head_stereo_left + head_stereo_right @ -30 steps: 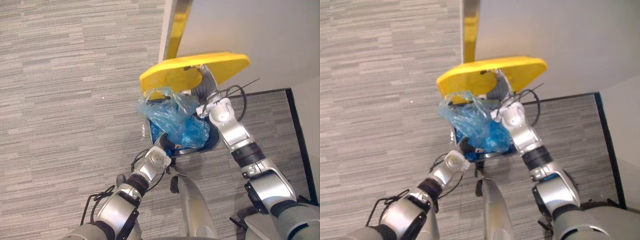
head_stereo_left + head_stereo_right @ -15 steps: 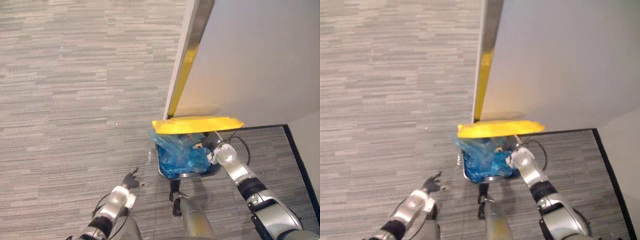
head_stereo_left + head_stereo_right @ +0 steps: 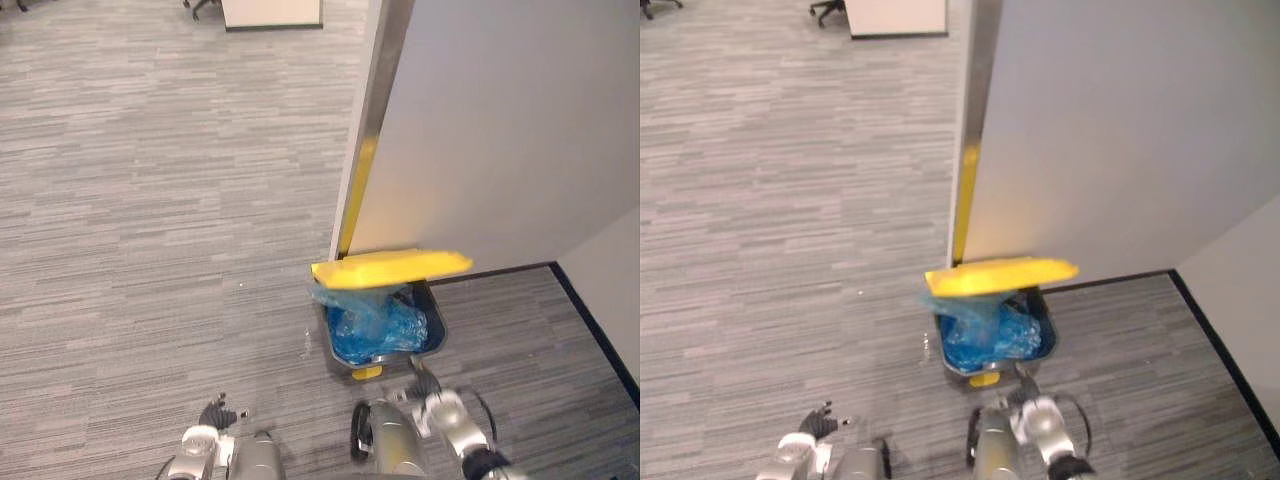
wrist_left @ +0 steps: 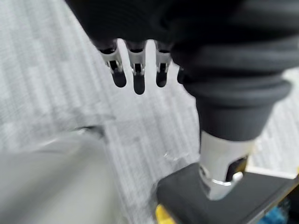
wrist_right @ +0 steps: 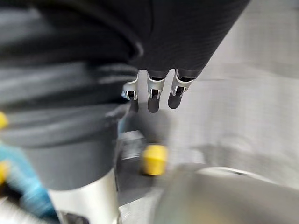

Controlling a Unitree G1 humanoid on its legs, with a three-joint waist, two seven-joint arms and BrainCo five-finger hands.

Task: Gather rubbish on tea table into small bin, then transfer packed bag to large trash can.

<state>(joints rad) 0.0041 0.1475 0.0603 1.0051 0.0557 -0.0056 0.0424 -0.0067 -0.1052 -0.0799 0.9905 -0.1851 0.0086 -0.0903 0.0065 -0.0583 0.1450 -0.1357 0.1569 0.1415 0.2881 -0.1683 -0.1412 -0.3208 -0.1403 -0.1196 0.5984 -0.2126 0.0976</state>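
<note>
The large trash can [image 3: 436,326] is dark grey and stands on the carpet against a wall panel. Its yellow lid [image 3: 390,268] is tilted up over the opening. The blue packed bag [image 3: 378,326] lies inside the can, with a fold hanging over the left rim. A yellow pedal [image 3: 367,372] sticks out at the can's foot and appears as the pedal [image 5: 154,158] in the right wrist view. My right hand [image 3: 428,392] hovers just in front of the can, fingers [image 5: 154,91] straight and empty. My left hand [image 3: 213,414] is low at the left, well away from the can, fingers [image 4: 135,70] straight and empty.
A tall pale wall panel [image 3: 500,130] with a metal edge [image 3: 375,120] rises behind the can. Black skirting [image 3: 590,320] runs along the right. A desk [image 3: 270,12] stands far across the carpet. Open carpet lies to the left.
Both hands have let go of the bag and lid and drawn back toward my body. The bag now sits in the can and the lid has dropped lower. The camera has pulled back.
</note>
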